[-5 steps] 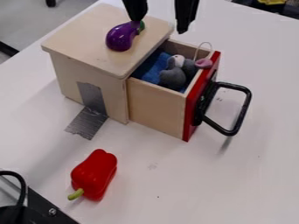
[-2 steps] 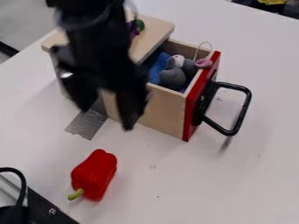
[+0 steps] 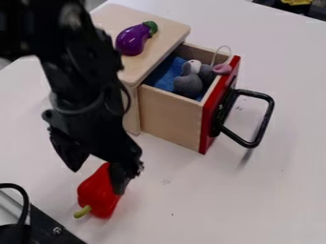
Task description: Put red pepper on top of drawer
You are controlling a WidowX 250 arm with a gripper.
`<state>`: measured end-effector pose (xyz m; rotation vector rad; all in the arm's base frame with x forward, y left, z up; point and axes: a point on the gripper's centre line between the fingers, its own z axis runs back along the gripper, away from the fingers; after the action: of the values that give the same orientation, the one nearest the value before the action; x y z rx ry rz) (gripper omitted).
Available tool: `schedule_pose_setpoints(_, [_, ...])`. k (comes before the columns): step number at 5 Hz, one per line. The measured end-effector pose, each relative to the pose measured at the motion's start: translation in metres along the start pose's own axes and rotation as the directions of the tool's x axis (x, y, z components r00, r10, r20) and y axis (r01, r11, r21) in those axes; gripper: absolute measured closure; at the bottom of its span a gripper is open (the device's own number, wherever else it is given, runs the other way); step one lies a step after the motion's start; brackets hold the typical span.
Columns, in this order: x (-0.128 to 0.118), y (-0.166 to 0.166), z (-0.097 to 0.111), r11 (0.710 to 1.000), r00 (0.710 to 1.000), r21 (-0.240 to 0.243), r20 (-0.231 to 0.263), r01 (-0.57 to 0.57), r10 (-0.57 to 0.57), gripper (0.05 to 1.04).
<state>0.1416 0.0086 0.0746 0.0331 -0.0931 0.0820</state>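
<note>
Red pepper [image 3: 98, 195] lies in front of the drawer [image 3: 170, 116]. My gripper [image 3: 96, 180], fingers spread and empty, is at the pepper; off-centre closure may roll it away. Atop the drawer's cabinet [image 3: 167, 32], the eggplant [image 3: 132, 40] may obstruct placement.

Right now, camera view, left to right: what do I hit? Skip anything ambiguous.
Black cable → red pepper → purple eggplant → gray plush toy → red drawer front → black drawer handle → yellow item at the far edge.
</note>
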Motion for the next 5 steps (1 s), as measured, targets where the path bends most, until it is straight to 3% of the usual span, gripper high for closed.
schedule_pose_setpoints(2, [-0.001,0.015,-0.038,0.998,0.997,0.067,-0.074,0.021,-0.016,0.083])
schedule_pose_setpoints(3, [-0.004,0.016,-0.051,0.997,0.994,0.071,-0.108,0.027,-0.019,0.084])
schedule_pose_setpoints(5, [-0.006,0.012,-0.057,0.999,0.991,0.033,-0.132,0.009,-0.005,0.212])
